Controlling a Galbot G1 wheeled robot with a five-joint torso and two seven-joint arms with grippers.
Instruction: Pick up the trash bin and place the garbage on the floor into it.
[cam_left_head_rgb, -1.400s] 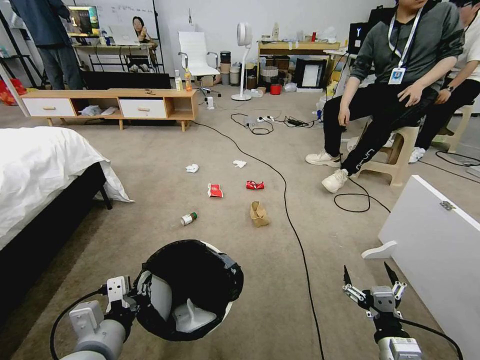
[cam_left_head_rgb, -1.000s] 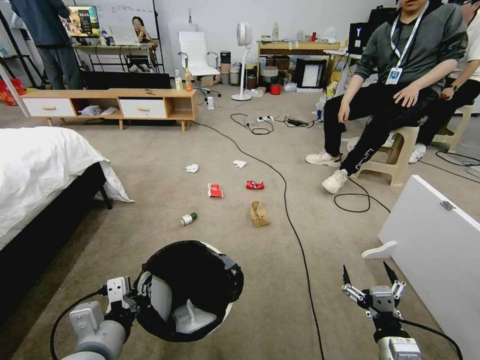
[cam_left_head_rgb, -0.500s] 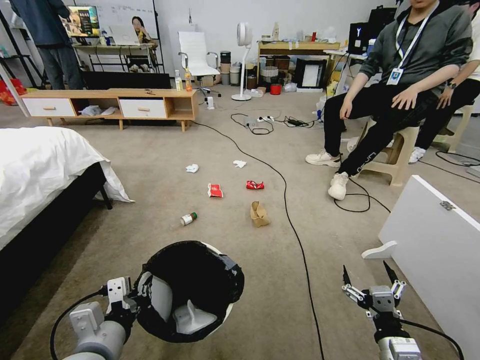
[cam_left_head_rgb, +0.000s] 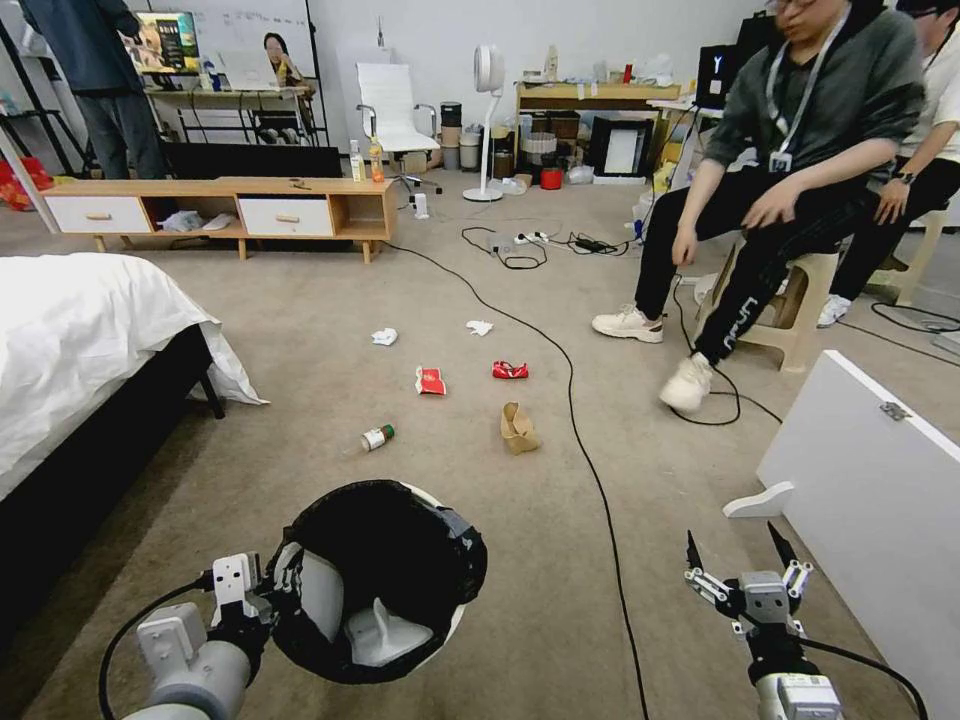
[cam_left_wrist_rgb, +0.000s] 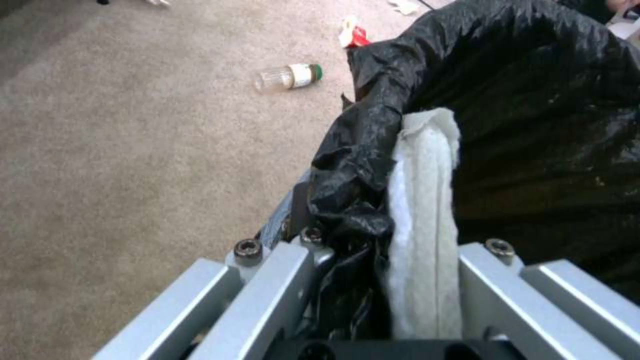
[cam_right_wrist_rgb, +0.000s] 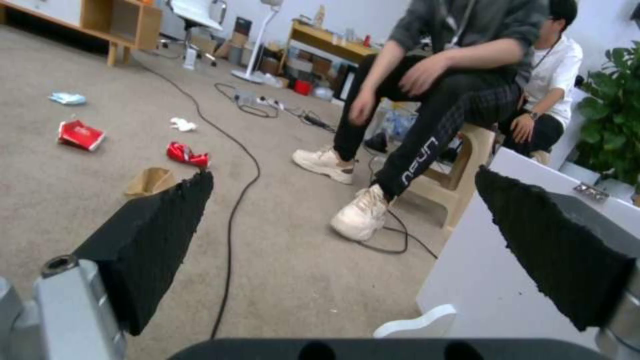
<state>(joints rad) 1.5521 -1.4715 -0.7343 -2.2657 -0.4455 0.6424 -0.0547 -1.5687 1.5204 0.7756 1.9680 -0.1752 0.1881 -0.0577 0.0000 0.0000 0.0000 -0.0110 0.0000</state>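
1. Head view: the left claw (cam_left_head_rgb: 268, 592) is clamped on the rim of the trash bin (cam_left_head_rgb: 385, 580), held above the floor (cam_left_head_rgb: 300, 330); the right claw (cam_left_head_rgb: 741, 553) hangs spread, holding nothing. The garbage (cam_left_head_rgb: 518, 427) lies scattered ahead.
2. Left wrist view: the fingers (cam_left_wrist_rgb: 267, 280) pinch the bin's bag-covered wall; a small bottle (cam_left_wrist_rgb: 288, 77) lies on the carpet.
3. Right wrist view: black pads (cam_right_wrist_rgb: 160, 230) stand wide apart.

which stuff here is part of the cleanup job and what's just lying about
Job: trash bin held by left gripper; paper bag, wrapper, can, bottle, tissues.
Just about: cable, bed, fan, white panel.
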